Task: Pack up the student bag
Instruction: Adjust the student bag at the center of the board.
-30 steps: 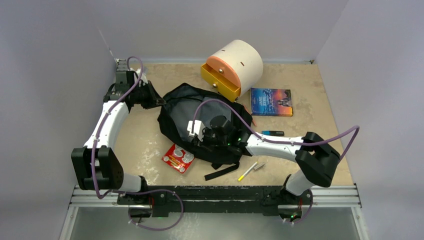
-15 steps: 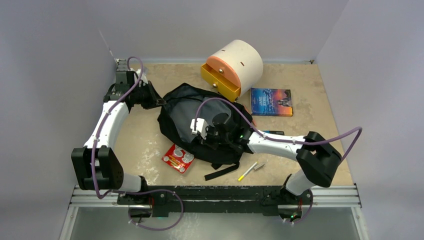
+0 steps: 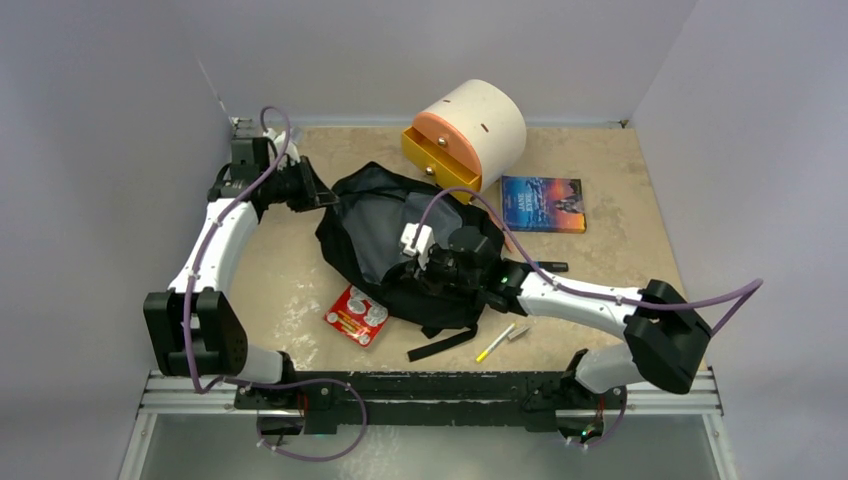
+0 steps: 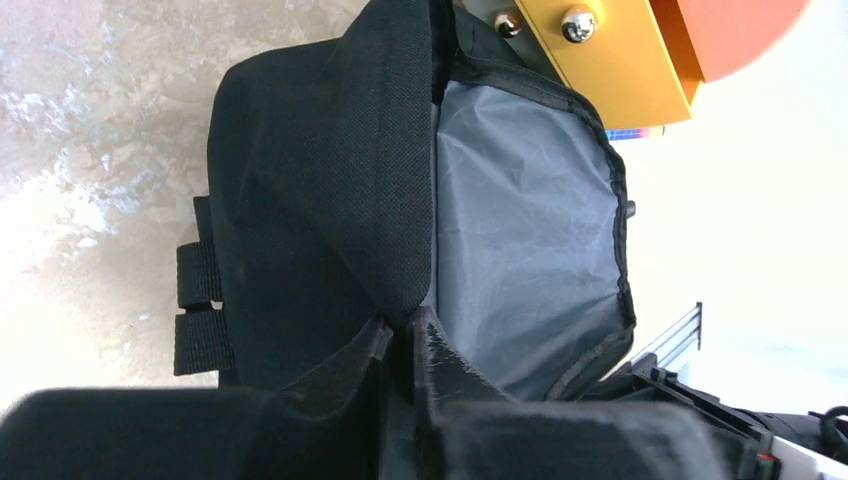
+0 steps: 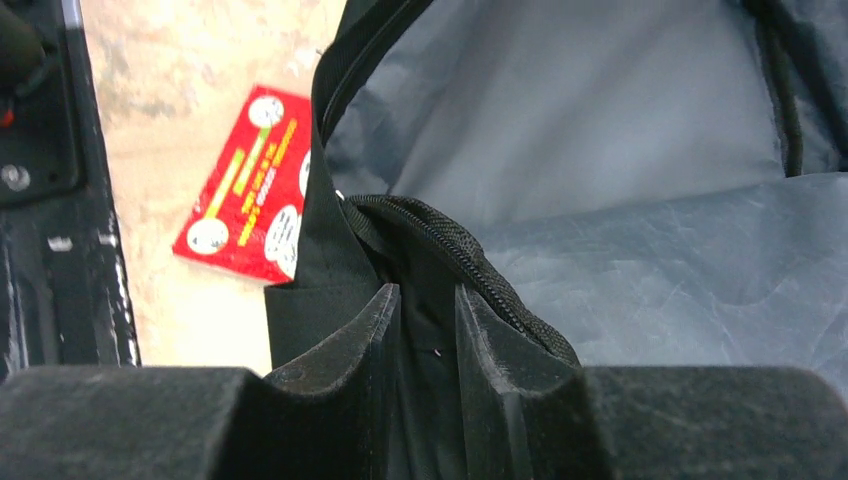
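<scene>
Student bag (image 3: 345, 255): lying in the middle of the worktop (image 3: 620, 180), just in front of the cream drawer box (image 3: 470, 135), with its mouth pulled open.
Lining (image 4: 520, 220): blue-grey and bare wherever I can see in; nothing looks packed yet, though the deeper folds are hidden.
Left arm (image 3: 215, 245): its jaws are clamped on the black fabric at the bag's far left edge and hold that side up.
Right arm (image 3: 580, 298): its jaws are part open inside the bag's mouth, beside the zippered rim, and hold nothing.
Done, as I judge it: the bag is open and held, no more.
Left to pack, by my guess: the red card pack (image 3: 357, 316) touching the bag's near edge, the book (image 3: 542, 204) beside the drawer box, the yellow pen (image 3: 495, 342) and the dark marker (image 3: 548, 266) on the right.
Snag: the left arm is busy holding, so only the right is free to fetch anything.
</scene>
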Motion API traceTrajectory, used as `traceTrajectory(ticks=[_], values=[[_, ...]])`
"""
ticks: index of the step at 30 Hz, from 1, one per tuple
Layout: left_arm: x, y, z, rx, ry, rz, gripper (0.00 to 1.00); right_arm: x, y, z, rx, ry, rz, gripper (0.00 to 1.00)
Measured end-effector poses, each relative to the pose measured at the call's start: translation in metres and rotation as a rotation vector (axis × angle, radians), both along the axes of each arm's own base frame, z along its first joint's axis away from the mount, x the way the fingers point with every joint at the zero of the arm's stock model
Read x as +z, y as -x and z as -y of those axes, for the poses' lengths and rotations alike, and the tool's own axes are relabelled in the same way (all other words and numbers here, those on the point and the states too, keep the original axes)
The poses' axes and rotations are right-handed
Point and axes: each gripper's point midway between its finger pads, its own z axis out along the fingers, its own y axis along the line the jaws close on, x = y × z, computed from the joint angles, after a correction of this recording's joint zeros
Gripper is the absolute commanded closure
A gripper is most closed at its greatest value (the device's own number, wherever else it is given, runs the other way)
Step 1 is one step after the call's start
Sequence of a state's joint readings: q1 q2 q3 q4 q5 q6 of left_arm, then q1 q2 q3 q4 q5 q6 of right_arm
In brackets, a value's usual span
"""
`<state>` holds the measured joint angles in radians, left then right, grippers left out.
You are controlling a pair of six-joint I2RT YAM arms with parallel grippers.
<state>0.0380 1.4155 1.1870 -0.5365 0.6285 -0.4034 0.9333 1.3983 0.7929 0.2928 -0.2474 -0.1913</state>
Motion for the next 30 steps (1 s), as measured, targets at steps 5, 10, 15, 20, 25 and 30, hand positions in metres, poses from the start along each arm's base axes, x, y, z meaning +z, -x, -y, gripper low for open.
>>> traceTrajectory(ticks=[5, 10, 15, 20, 25, 30], values=[[-0.005, -0.011, -0.005, 0.019, -0.038, -0.007, 0.47, 0.010, -0.010, -0.002, -0.103, -0.091, -0.036, 0.71], [0.002, -0.006, -0.011, 0.060, -0.123, 0.027, 0.38, 0.010, -0.020, 0.002, -0.212, -0.139, -0.070, 0.70], [0.052, 0.023, 0.035, -0.070, -0.111, 0.228, 0.34, 0.011, -0.029, 0.006, -0.296, -0.169, -0.088, 0.69], [0.045, 0.075, 0.105, -0.349, -0.028, 0.285, 0.31, 0.006, -0.037, 0.015, -0.384, -0.189, -0.130, 0.68], [-0.013, 0.110, 0.130, -0.502, -0.061, 0.158, 0.31, 0.008, -0.044, 0.030, -0.487, -0.242, -0.191, 0.68], [-0.021, 0.116, 0.133, -0.562, -0.095, 0.176, 0.31, 0.008, -0.042, 0.043, -0.548, -0.287, -0.244, 0.68]])
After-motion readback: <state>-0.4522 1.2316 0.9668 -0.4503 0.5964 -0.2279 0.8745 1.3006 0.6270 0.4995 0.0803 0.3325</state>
